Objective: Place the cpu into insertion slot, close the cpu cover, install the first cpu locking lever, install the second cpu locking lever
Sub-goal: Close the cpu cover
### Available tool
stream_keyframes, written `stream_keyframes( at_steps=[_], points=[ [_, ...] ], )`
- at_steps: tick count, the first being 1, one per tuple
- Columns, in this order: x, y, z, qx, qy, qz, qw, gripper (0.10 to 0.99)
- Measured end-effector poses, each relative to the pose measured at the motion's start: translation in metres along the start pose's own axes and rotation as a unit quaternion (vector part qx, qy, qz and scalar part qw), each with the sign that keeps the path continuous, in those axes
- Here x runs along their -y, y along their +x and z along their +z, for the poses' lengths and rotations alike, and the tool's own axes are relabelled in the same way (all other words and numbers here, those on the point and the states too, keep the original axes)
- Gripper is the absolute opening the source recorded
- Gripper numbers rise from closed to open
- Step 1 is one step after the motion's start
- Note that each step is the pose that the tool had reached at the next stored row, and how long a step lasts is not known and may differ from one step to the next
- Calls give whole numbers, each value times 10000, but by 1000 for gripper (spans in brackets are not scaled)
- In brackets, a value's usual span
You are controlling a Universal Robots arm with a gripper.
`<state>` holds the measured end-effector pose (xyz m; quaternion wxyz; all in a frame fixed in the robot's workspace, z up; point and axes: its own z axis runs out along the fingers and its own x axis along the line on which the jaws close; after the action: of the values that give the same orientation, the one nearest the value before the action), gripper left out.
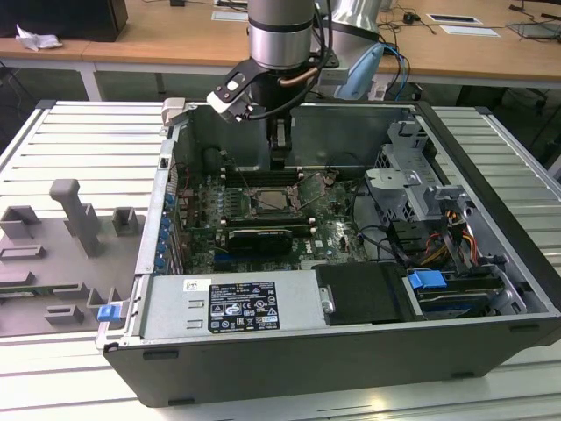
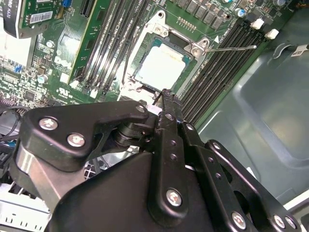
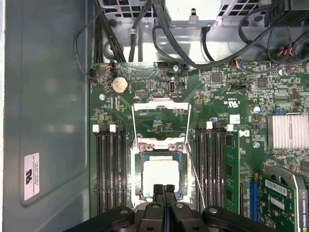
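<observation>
In the exterior view the open computer case (image 1: pixel 263 368) lies on the slatted table (image 1: pixel 79 132), its walls rising around the green board. The arm drops in from above. The end effector (image 1: pixel 279 160) hangs just over the insertion slot (image 1: pixel 277 202), with free space toward the case's far wall. A drive cage (image 1: pixel 412 180) crowds the exterior view's right, and a graphics card (image 1: pixel 259 239) lies near the slot on the camera's side.

In the second wrist view the cpu (image 2: pixel 161 66) sits flat inside the slot, its edges square with the black rim. The end effector's fingers are pressed together and carry nothing. Their tip is near one edge of the cpu, and I cannot tell whether it touches. A thin lever (image 2: pixel 231 47) juts out over the memory slots (image 2: pixel 217 72).

In the first wrist view the cpu cover (image 3: pixel 145 110) stands swung open past one edge of the slot, with board showing through its window. Memory slots flank the slot on two sides, and a bare grey case panel (image 3: pixel 48 96) lies beyond one bank.
</observation>
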<state>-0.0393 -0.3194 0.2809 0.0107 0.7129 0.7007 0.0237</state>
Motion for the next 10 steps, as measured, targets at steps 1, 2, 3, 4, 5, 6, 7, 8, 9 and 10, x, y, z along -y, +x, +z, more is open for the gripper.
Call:
stream_keyframes(
  at_steps=[1,2,3,4,5,6,7,8,9,10],
  points=[
    [0,0,-6,0,0,0,10000,106],
    [-1,0,-13,0,0,0,10000,106],
    [-1,1,-25,0,0,0,10000,106],
    [-2,1,-39,0,0,0,10000,106],
    [-6,1,-44,-1,0,-2,10000,106],
    [-45,2,-43,0,1,0,10000,106],
    [-127,8,-39,1,1,-1,10000,106],
    [-150,13,-37,0,0,-1,10000,106],
    [-167,16,-36,0,0,-1,10000,106],
    [-186,20,-35,0,0,-1,10000,106]
  ],
)
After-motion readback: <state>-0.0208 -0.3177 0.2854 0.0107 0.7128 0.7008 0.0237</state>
